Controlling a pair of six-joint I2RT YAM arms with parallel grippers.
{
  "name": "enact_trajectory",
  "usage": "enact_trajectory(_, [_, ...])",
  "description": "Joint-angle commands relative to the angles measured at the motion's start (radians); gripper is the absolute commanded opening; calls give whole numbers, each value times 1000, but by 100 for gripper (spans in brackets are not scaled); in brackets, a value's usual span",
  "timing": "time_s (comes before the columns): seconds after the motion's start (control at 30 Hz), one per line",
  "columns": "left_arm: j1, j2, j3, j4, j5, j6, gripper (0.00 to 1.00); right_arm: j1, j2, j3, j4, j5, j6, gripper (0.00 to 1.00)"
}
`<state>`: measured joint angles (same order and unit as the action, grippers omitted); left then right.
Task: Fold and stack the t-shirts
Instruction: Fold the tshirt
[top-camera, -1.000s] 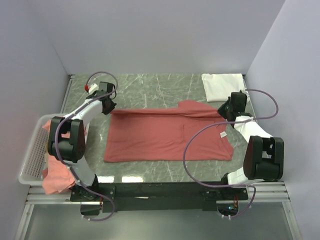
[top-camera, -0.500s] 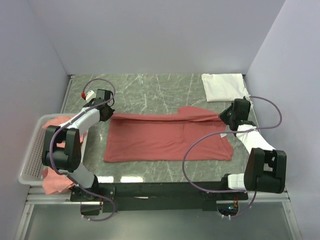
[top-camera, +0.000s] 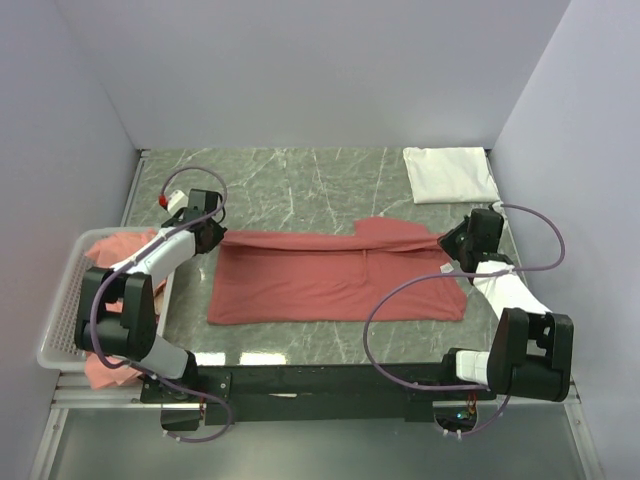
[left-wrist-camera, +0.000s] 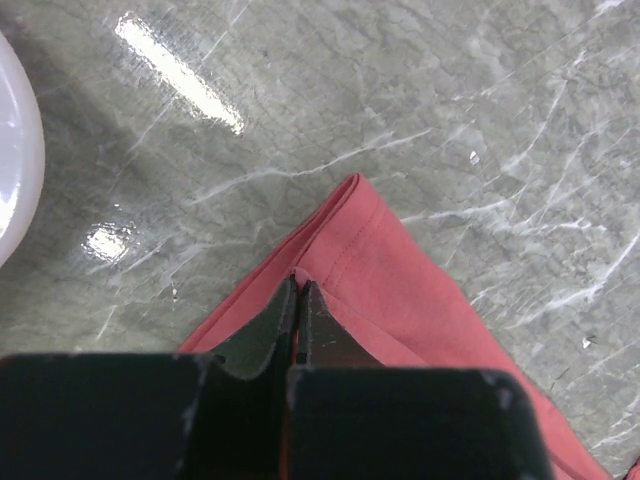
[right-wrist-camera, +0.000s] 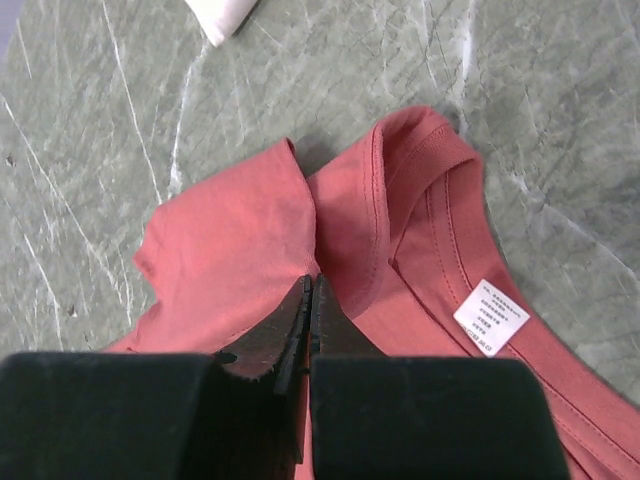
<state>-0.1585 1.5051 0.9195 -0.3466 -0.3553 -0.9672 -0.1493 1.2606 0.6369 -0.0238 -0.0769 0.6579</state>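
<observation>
Looking down from the top camera first, we've got the coral t-shirt (top-camera: 340, 280) spread sideways across the middle of the marble table (top-camera: 300, 185). Its collar is to the right and its far edge is doubled over into one long fold. The left gripper (top-camera: 214, 237) sits at the left end of that fold. The right gripper (top-camera: 449, 241) is at the right end by the collar, and both are down low at the cloth. A folded white t-shirt (top-camera: 450, 173) rests in the far right corner, well apart from the coral one. At the near left there's a white mesh basket (top-camera: 60, 315) with more coral t-shirts (top-camera: 112, 362) bunched in it and spilling over its near side.

On the left wrist cam we see the fingers (left-wrist-camera: 268, 335) clamped tight on the hemmed corner of the coral shirt, with cloth pinched between them and bare marble beyond.

The right wrist cam is the same deal, with its fingers (right-wrist-camera: 285, 335) squeezed together on a ridge of fabric right beside the neckline. The white neck label (right-wrist-camera: 490, 317) shows just right of the pinch, inside the collar. A corner of the white shirt peeks in at the far edge.
</observation>
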Motion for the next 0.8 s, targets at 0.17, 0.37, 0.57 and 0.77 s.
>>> enact_trajectory(0.17, [2, -66, -30, 32, -5, -16, 1, -19, -69, -40, 50, -9, 6, 0])
enact_trajectory(0.37, [4, -78, -50, 35, -4, -18, 1, -39, -92, -77, 65, -37, 12, 0])
enact_trajectory(0.57, [4, -94, -77, 41, -1, -22, 1, -67, -104, -114, 74, -80, 25, 0])
enact_trajectory(0.77, [4, -124, -123, 64, 15, -28, 10, -85, -96, -161, 102, -150, 66, 14])
